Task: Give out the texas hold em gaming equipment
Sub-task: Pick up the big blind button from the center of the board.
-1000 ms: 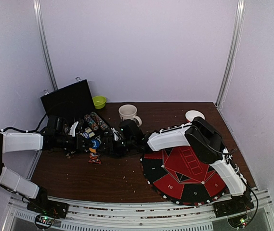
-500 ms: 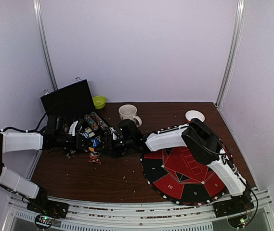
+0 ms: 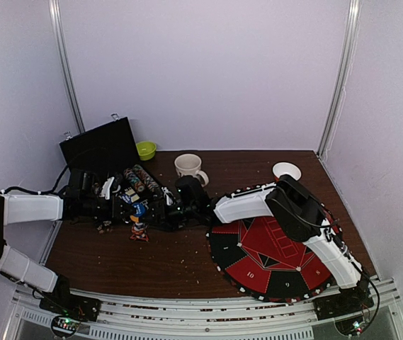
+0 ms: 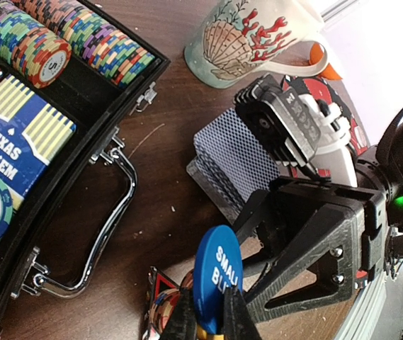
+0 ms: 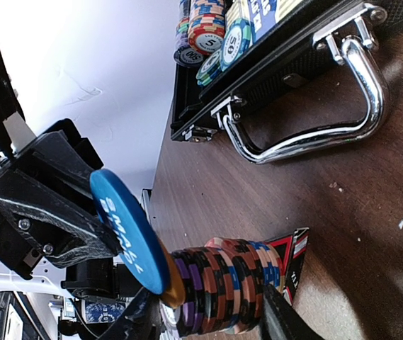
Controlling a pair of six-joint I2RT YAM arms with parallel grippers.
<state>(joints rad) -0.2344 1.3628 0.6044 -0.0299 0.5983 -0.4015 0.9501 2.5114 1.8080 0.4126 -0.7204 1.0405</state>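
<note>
Toward worktop's [image 3: 173,262] left edge, right gripper [image 5: 208,297], fingers parted, straddles poker-chip stack [image 5: 222,280] end to end; left gripper [image 4: 209,303] clamps blue small-blind button [image 4: 215,269].

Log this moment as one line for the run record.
left claw: shut on round blue button disc | right claw: straddling multicoloured poker chip stack, grip unclear

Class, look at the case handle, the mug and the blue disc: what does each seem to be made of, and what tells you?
Case handle: metal with a polished chrome look, from its bright mirror-like highlights.
Mug: probably glazed ceramic, glossy with painted shell and coral.
Blue disc: likely plastic, smooth and fairly matte, uniform colour with white printed lettering.
</note>
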